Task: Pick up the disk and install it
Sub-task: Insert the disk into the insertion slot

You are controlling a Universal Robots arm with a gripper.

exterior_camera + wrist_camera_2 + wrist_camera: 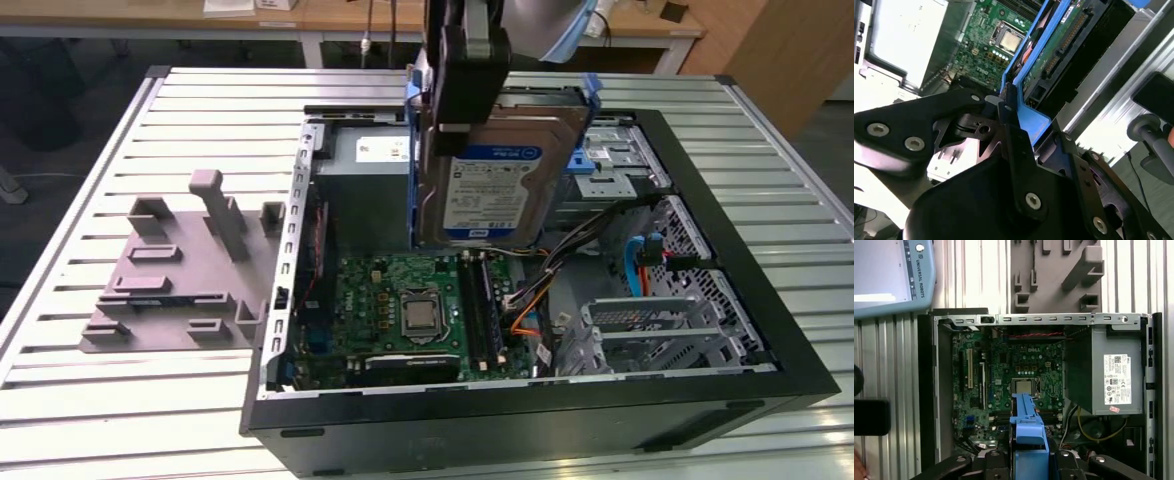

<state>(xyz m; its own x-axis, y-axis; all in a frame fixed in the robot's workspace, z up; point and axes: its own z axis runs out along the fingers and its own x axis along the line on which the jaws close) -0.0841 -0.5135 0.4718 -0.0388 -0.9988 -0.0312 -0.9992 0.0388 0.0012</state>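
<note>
Carrying an open black computer case (534, 425), ribbed silver metal tabletop (134, 420); wooden desks (347, 14) behind; silver-grey hard disk in blue plastic carrier (487, 190), upright, clamped between black jaws above green motherboard (400, 290).

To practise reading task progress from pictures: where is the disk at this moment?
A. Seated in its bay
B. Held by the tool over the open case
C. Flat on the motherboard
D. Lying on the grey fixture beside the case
B: in the exterior view the tool clamps the disk, which hangs on edge over the case.
</note>
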